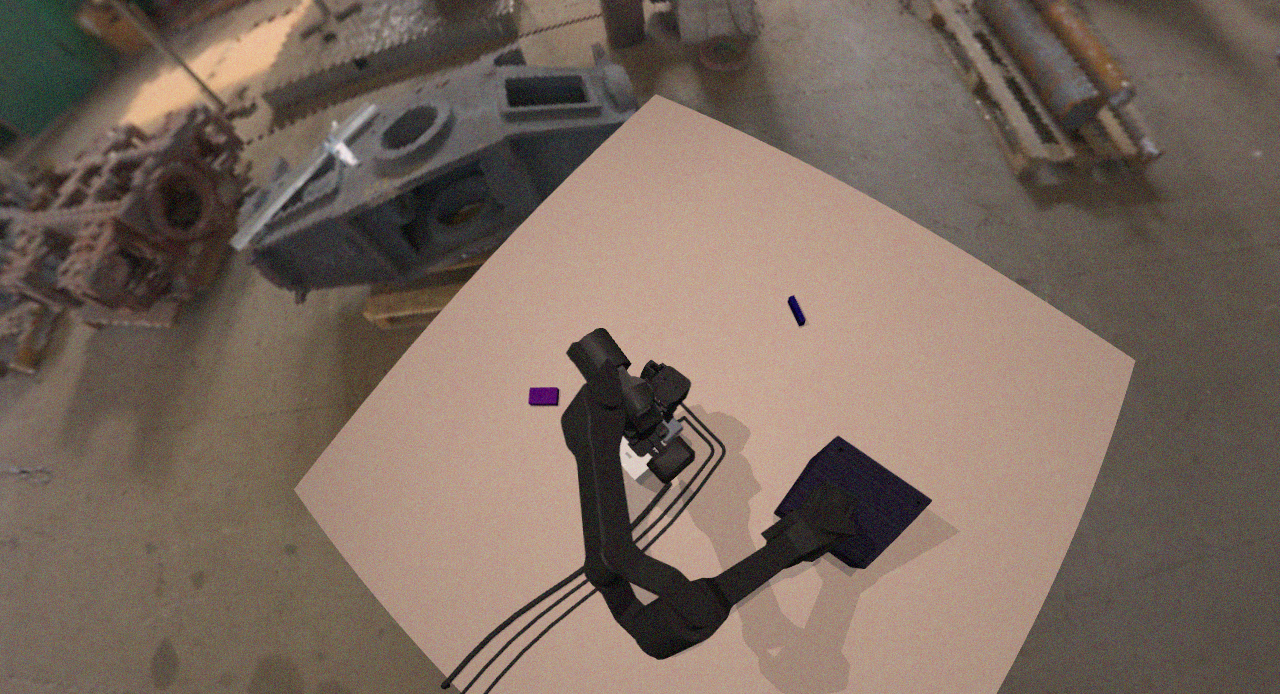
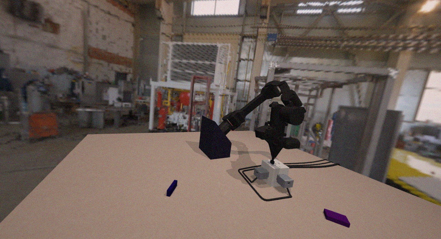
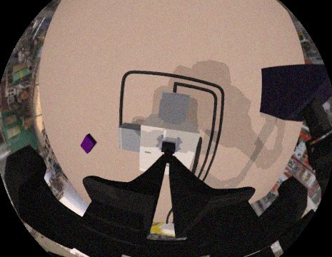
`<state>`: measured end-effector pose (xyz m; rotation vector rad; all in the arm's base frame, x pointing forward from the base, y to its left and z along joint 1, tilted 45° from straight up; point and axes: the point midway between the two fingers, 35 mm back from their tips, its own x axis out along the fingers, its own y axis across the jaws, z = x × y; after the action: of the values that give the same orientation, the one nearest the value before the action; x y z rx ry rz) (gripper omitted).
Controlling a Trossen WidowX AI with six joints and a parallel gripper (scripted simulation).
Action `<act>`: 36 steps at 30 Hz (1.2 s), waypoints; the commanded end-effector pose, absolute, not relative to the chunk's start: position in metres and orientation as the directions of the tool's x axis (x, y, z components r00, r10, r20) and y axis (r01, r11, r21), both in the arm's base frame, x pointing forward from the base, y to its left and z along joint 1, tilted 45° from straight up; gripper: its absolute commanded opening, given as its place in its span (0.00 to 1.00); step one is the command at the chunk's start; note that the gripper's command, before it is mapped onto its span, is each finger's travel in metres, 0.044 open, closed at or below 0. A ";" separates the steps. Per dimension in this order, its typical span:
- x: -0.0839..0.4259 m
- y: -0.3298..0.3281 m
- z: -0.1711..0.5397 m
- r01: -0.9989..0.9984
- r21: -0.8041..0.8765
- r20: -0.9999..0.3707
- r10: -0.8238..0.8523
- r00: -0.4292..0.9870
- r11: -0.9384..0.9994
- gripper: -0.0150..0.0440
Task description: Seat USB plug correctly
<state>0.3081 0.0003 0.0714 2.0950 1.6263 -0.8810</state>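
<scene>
The white power cube point(image 1: 634, 463) point(image 2: 279, 167) point(image 3: 148, 135) stands on the table. My gripper point(image 2: 273, 159) point(image 3: 168, 158) points down over its top and is shut on the small black USB plug point(image 2: 272, 162) point(image 3: 168, 146). The plug is upright at the top socket, where grey shapes show around it in the wrist view. How deep it sits and which way round it is cannot be told, as the fingertips and the plug's body hide the socket opening. In the top view the arm hides the plug and fingertips.
Grey blocks point(image 2: 261, 173) point(image 2: 284, 181) point(image 3: 173, 107) point(image 3: 130, 138) stick out from the cube's sides. Black cables point(image 2: 277, 198) point(image 3: 155, 73) loop around it. A purple block point(image 1: 543, 396) point(image 2: 336, 218) point(image 3: 88, 143) and a dark blue block point(image 1: 796, 310) point(image 2: 171, 188) lie apart on the table.
</scene>
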 end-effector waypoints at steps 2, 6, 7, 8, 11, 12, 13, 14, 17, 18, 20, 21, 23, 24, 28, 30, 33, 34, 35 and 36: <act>0.308 0.003 0.071 0.955 -0.102 -0.654 0.743 0.146 -0.278 0.25; 0.308 0.000 0.071 0.954 -0.101 -0.656 0.739 0.150 -0.283 0.34; 0.308 0.000 0.071 0.954 -0.101 -0.656 0.739 0.150 -0.283 0.39; 0.308 0.000 0.071 0.954 -0.101 -0.656 0.739 0.150 -0.283 0.42; 0.308 0.000 0.071 0.954 -0.101 -0.656 0.739 0.150 -0.283 0.42; 0.308 0.000 0.071 0.954 -0.101 -0.656 0.739 0.150 -0.283 0.42; 0.308 0.000 0.071 0.954 -0.101 -0.656 0.739 0.150 -0.283 0.42; 0.308 0.000 0.071 0.954 -0.101 -0.656 0.739 0.150 -0.283 0.42; 0.308 0.000 0.071 0.954 -0.101 -0.656 0.739 0.150 -0.283 0.42; 0.308 0.000 0.071 0.954 -0.101 -0.656 0.739 0.150 -0.283 0.42; 0.308 0.000 0.071 0.954 -0.101 -0.656 0.739 0.150 -0.283 0.42; 0.308 0.000 0.071 0.954 -0.101 -0.656 0.739 0.150 -0.283 0.42; 0.308 0.000 0.071 0.954 -0.101 -0.656 0.739 0.150 -0.283 0.42; 0.308 0.000 0.071 0.954 -0.101 -0.656 0.739 0.150 -0.283 0.42; 0.308 -0.001 0.073 0.954 -0.101 -0.657 0.739 0.150 -0.283 0.42; 0.308 -0.002 0.074 0.954 -0.101 -0.657 0.739 0.150 -0.283 0.42; 0.307 -0.004 0.076 0.954 -0.101 -0.657 0.739 0.150 -0.283 0.42; 0.307 -0.005 0.077 0.954 -0.101 -0.657 0.739 0.150 -0.283 0.42; 0.307 -0.006 0.078 0.954 -0.101 -0.657 0.739 0.150 -0.283 0.42; 0.307 -0.007 0.078 0.954 -0.101 -0.657 0.739 0.150 -0.283 0.42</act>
<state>0.3065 -0.0034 0.0758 2.0991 1.6316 -0.8849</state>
